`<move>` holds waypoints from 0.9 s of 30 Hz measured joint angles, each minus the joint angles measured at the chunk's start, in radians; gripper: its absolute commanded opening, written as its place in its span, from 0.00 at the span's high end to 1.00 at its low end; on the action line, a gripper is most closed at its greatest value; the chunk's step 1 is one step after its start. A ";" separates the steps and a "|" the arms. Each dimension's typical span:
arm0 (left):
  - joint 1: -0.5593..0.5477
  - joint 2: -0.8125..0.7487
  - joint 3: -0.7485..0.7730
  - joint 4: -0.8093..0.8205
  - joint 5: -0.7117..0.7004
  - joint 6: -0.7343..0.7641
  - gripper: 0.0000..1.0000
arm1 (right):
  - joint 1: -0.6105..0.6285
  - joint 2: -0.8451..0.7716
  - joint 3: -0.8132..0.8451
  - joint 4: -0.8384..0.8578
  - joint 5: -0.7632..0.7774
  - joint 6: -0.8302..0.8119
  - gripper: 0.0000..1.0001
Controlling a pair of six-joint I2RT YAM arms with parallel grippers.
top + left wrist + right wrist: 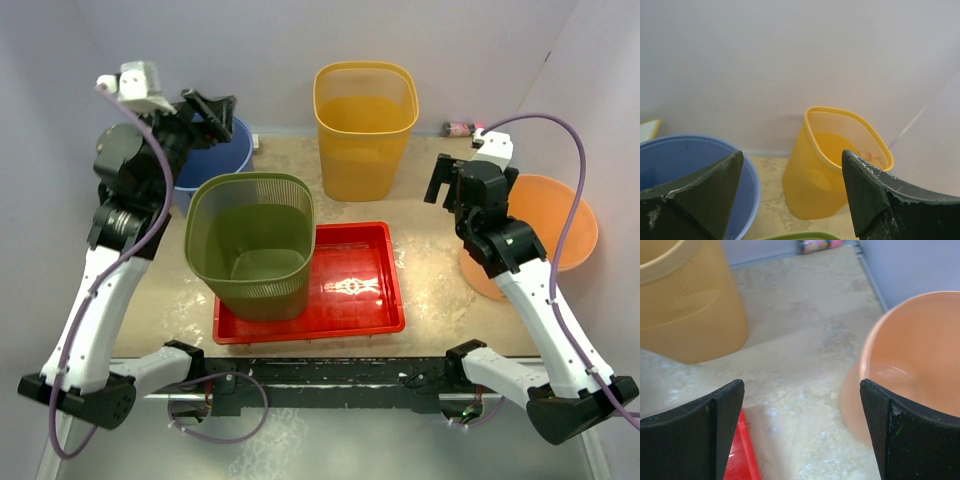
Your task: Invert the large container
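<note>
Item: large olive-green plastic container (pixel 252 250), finely ribbed walls, rounded-square rim wider than its base.
Pose: upright, open mouth facing up, bare floor showing inside.
Place: standing in the left half of a red tray (pixel 350 285) at mid-table, its flared rim reaching past the tray's left edge.

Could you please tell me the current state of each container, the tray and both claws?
green bin: upright, mouth up, empty, standing on the left side of the red tray.
yellow bin: upright, mouth up, on the table.
blue bucket: upright, mouth up.
orange bucket: upright, mouth up.
red tray: lying flat, holding only the green bin.
left claw: open, empty.
right claw: open, empty.
</note>
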 measured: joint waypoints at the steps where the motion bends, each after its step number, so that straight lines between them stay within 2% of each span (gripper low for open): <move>1: -0.008 0.027 0.024 -0.004 0.024 0.000 0.23 | 0.000 0.002 0.011 -0.020 0.030 -0.006 0.00; 3: -0.079 0.095 0.084 -0.025 0.029 0.019 0.23 | -0.003 0.008 0.048 -0.070 0.100 -0.016 0.00; 6: -0.277 0.177 0.153 -0.075 0.003 0.077 0.23 | -0.041 0.011 0.116 -0.137 0.150 -0.020 0.00; 9: -0.438 0.251 0.225 -0.122 0.002 0.121 0.23 | -0.136 0.021 0.185 -0.210 0.140 -0.011 0.00; 13: -0.550 0.311 0.270 -0.152 0.002 0.148 0.23 | -0.228 0.053 0.215 -0.300 0.085 0.013 0.03; 15: -0.582 0.333 0.274 -0.164 0.002 0.155 0.23 | -0.261 0.082 0.215 -0.346 0.035 0.027 0.10; 19: -0.613 0.387 0.274 -0.199 0.002 0.158 0.23 | -0.328 0.146 0.157 -0.368 -0.096 0.041 0.37; 22: -0.629 0.435 0.268 -0.226 0.001 0.143 0.23 | -0.347 0.161 0.115 -0.375 -0.168 0.049 0.50; 27: -0.650 0.454 0.208 -0.232 0.002 0.124 0.22 | -0.348 0.167 0.104 -0.352 -0.267 0.056 0.85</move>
